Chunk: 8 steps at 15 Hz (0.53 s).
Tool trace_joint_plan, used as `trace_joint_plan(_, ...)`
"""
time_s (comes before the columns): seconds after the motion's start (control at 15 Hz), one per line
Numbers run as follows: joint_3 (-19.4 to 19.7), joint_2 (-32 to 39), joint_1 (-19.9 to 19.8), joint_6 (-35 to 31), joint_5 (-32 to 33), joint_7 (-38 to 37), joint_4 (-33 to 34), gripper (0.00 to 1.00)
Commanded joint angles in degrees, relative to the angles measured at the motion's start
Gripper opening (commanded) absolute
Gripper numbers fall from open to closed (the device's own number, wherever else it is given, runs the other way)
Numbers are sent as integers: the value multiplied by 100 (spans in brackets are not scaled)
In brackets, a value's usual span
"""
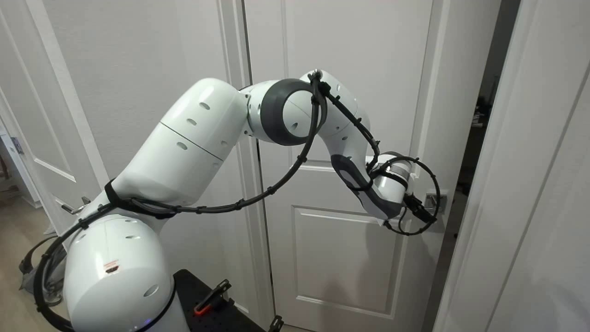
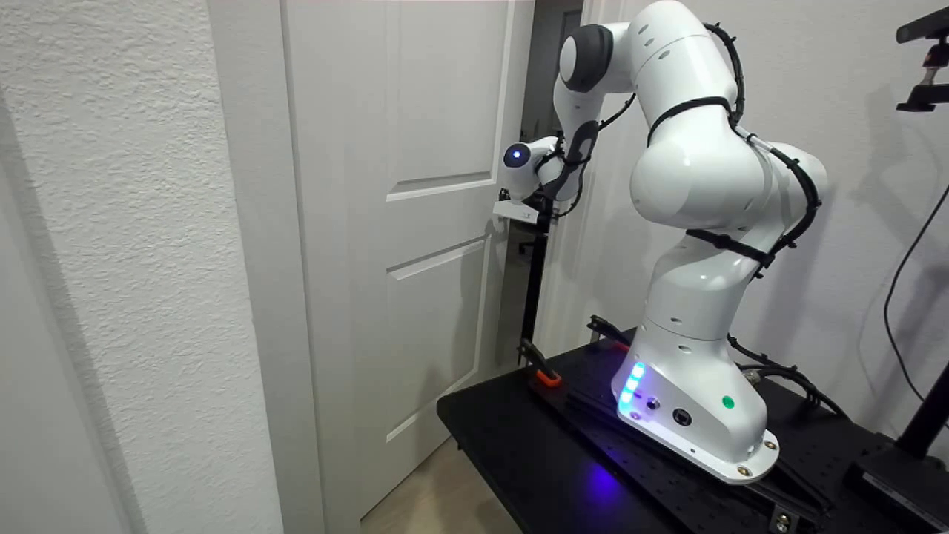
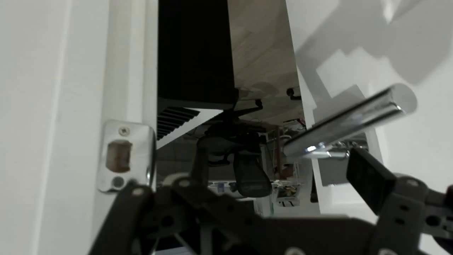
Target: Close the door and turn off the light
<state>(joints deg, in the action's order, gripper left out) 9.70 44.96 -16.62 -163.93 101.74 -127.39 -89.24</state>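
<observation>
Textured white wall runs beside the door, which stands ajar in its frame, a dark gap along its free edge showing a dim room and a chair beyond the door. Spread wide and gripping nothing, the fingers are at the door's free edge, close to its silver handle, though whether they touch it cannot be told. Across from the door's edge is a metal plate, and near the door a black desk carries the robot arm.
</observation>
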Motion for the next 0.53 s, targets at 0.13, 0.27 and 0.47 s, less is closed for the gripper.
trace_joint_plan(0.13,-145,-484,221,-81,738,-677,50,100)
trace_joint_plan(0.27,-235,-431,230,-97,834,-791,100,100)
trace_joint_plan(0.47,-332,-195,239,-32,956,-882,142,100)
